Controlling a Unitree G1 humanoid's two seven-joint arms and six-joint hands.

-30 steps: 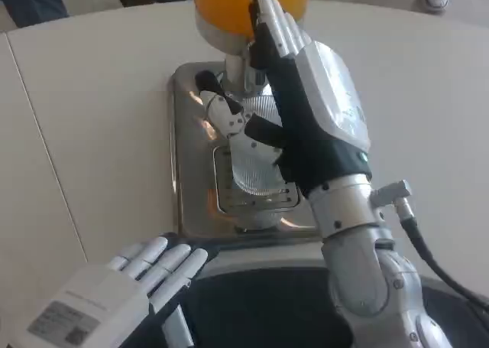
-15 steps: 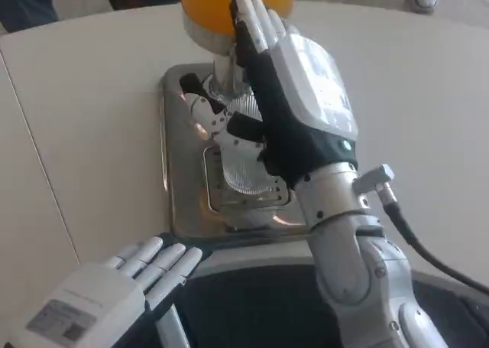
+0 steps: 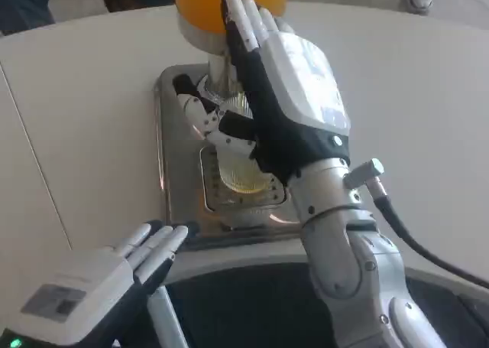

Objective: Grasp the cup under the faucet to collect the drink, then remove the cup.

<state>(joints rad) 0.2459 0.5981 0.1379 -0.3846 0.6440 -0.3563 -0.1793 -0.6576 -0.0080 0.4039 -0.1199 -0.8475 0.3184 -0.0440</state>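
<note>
Cup (image 3: 243,168): we see a clear ribbed cup standing on the steel drip tray (image 3: 177,172) under the faucet (image 3: 220,71) of the orange dispenser (image 3: 200,4); a yellow drink shows in its lower part.
Right hand (image 3: 286,107): we see it open beside the cup, thumb across the near side, long fingers reaching up beside the faucet. It holds nothing.
Left hand (image 3: 114,271): we see it raised near the table edge (image 3: 92,134), fingers straight and a little apart, holding nothing.
Spill risk: we judge the cup partly filled, so a tilt or jerk on the way out would slop drink onto the tray.
Snag risk: the raised fingers sit close to the faucet; lifting straight up could knock rim or fingers against it.
Grip risk: thin plastic may buckle under a hard squeeze, or slide through a loose one.
Drip risk: whether the faucet is running we cannot tell; removing the cup early would wet the tray.
</note>
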